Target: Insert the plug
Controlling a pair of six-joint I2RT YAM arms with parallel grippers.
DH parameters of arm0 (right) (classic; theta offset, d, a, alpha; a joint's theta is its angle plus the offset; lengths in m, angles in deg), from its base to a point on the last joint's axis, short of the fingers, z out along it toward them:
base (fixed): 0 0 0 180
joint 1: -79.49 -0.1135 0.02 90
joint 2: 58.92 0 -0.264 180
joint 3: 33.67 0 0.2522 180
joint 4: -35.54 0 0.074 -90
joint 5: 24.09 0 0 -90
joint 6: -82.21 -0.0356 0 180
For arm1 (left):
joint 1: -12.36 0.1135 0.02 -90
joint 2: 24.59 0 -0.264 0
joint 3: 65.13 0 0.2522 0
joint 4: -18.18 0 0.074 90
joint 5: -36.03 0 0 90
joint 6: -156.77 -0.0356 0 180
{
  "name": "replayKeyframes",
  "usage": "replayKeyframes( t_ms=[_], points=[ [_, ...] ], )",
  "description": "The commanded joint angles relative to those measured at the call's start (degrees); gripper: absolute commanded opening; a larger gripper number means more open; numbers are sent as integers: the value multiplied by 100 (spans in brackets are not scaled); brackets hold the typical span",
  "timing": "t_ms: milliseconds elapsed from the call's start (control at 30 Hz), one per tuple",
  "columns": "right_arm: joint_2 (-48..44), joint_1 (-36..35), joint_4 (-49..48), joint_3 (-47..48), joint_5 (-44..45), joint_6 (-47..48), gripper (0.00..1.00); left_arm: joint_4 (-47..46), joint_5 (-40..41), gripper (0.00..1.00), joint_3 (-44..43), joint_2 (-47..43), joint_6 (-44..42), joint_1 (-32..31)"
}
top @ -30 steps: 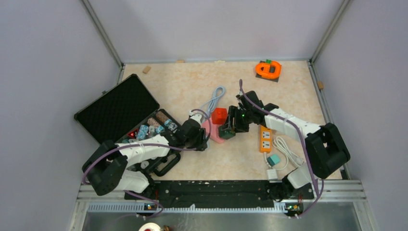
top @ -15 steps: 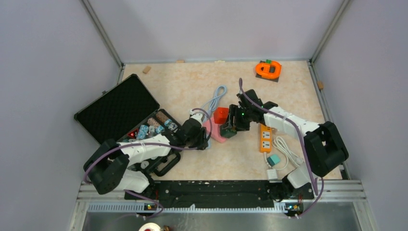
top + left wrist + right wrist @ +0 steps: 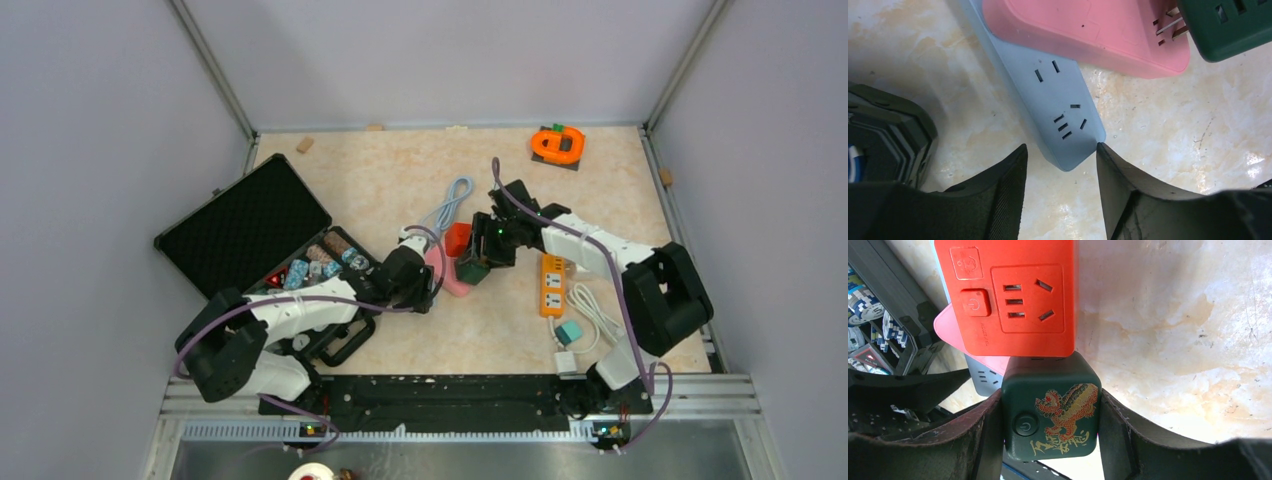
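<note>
A dark green cube plug (image 3: 1050, 410) with a gold dragon print sits between the fingers of my right gripper (image 3: 1049, 395), which is shut on it. In the left wrist view its metal prongs (image 3: 1168, 25) meet the slots at the end of the pink power strip (image 3: 1088, 35). On that strip, just beyond the green cube, stands a red socket cube (image 3: 1013, 295). Under the pink strip lies a pale blue strip (image 3: 1058, 110). My left gripper (image 3: 1060, 147) is open around its end. The right finger touches a corner of the strip and the left finger stands apart.
An open black case (image 3: 245, 225) with small items lies to the left. To the right are an orange and white power strip (image 3: 552, 285), a white cable and a teal plug (image 3: 569, 331). An orange object (image 3: 558, 145) sits at the far right.
My left gripper's fingers have spread a little. The right arm has shifted slightly up and left, carrying the green plug against the pink strip.
</note>
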State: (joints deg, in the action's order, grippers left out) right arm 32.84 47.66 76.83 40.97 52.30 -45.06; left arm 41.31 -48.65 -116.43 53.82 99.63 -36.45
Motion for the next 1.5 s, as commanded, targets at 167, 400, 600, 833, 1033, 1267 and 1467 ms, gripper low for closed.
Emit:
replayKeyframes(
  t_ms=[167,400,600,833,1033,1267,1467],
  points=[
    [392,32,518,-168,826,80,0,680,867,57,-870,-168,-667,-42],
    [258,-259,369,-371,1331,-149,0,592,878,57,-1045,-141,-764,73],
    [126,-645,-180,-951,1824,-489,0,469,652,51,-847,-99,-637,118],
    [-189,-1083,-573,-1571,2489,-802,0,149,293,45,-391,-134,-349,122],
    [-814,-1502,-904,-2168,3069,-1117,0,-156,0,41,-79,-79,-89,118],
    [-1109,-1761,-1260,-2623,3537,-1222,0,-313,-155,34,18,35,3,118],
    [-422,-1942,-1097,-2308,3578,-1139,0,-360,-170,30,-52,182,-2,118]
  ],
)
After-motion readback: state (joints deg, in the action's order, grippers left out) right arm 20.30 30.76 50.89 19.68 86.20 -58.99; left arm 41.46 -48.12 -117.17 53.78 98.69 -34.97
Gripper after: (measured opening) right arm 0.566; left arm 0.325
